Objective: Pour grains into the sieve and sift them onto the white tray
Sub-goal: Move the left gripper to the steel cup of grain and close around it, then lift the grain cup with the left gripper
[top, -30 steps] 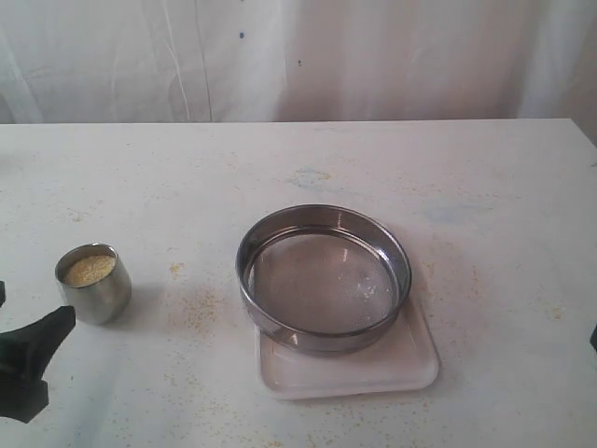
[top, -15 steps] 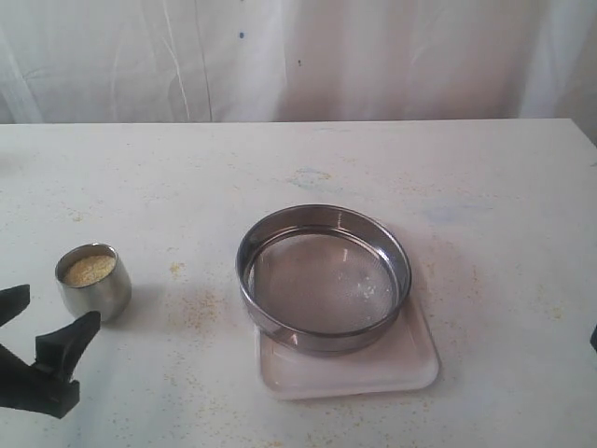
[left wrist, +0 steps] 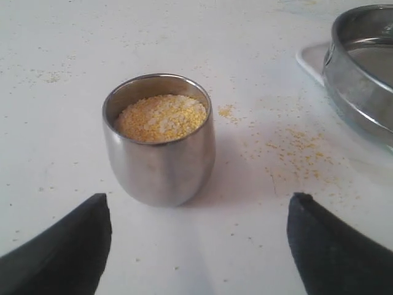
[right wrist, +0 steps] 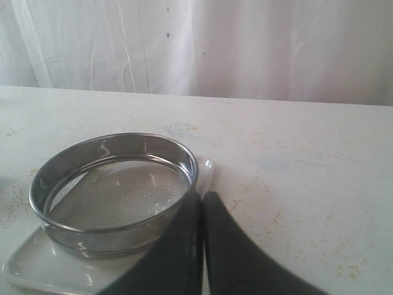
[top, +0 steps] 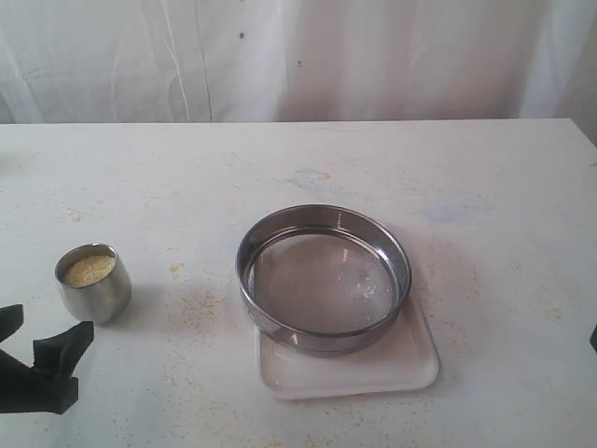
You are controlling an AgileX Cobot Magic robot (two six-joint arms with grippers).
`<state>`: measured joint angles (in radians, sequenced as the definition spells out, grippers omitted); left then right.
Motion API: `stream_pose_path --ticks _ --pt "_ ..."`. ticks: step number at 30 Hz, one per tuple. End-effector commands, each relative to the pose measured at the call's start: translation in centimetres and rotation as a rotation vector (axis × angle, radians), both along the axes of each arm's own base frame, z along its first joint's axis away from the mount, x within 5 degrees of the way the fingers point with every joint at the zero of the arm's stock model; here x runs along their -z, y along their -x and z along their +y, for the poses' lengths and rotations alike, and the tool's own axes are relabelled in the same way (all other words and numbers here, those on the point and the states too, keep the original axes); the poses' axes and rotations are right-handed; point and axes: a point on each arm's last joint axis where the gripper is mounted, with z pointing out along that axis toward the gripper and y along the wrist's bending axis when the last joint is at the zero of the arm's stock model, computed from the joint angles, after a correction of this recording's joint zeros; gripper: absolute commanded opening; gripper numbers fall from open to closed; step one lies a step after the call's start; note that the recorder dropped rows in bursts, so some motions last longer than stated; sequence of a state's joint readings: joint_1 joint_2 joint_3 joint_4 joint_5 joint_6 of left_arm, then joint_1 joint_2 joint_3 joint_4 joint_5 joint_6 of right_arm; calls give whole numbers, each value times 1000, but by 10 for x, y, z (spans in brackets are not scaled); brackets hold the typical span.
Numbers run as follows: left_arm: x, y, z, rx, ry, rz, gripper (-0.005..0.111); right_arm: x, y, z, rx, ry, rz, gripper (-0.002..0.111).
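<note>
A small steel cup (top: 93, 297) stands at the table's left, filled with yellowish grains (top: 89, 270). My left gripper (top: 42, 334) sits just in front of it, open. In the left wrist view the cup (left wrist: 159, 166) and grains (left wrist: 161, 117) lie ahead of the wide-apart gripper (left wrist: 199, 212), which touches nothing. The sieve (top: 322, 342) rests on the white tray (top: 373, 373) at the centre, its mesh almost bare. My right gripper (right wrist: 202, 196) is shut and empty, well to the right of the sieve (right wrist: 92, 236) and tray (right wrist: 37, 267).
Loose yellow specks (top: 198, 306) are scattered on the white tabletop between the cup and the sieve. A white curtain (top: 298, 56) hangs behind the table's far edge. A dark sliver of the right arm (top: 594, 336) shows at the right edge.
My left gripper came further into view from the lower left, then settled slightly back toward the near edge, jaws still open. Cup, sieve and tray have not moved.
</note>
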<state>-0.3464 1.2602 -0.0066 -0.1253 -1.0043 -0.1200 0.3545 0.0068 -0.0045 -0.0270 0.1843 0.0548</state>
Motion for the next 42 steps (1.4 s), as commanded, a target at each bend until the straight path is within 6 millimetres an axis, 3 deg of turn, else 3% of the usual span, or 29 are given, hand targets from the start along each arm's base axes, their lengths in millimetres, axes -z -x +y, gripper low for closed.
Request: stream_pose_path --ticks 1,12,35,42 --pt "6 -2 1 -36 26 18 80 0 0 0 6 -5 -9 0" --pt "16 -30 -4 -107 21 62 105 0 0 0 6 -5 -9 0" --pt "36 -76 -14 -180 18 43 105 0 0 0 6 -5 -9 0" --pt "41 -79 -12 -212 15 61 105 0 0 0 6 -5 -9 0"
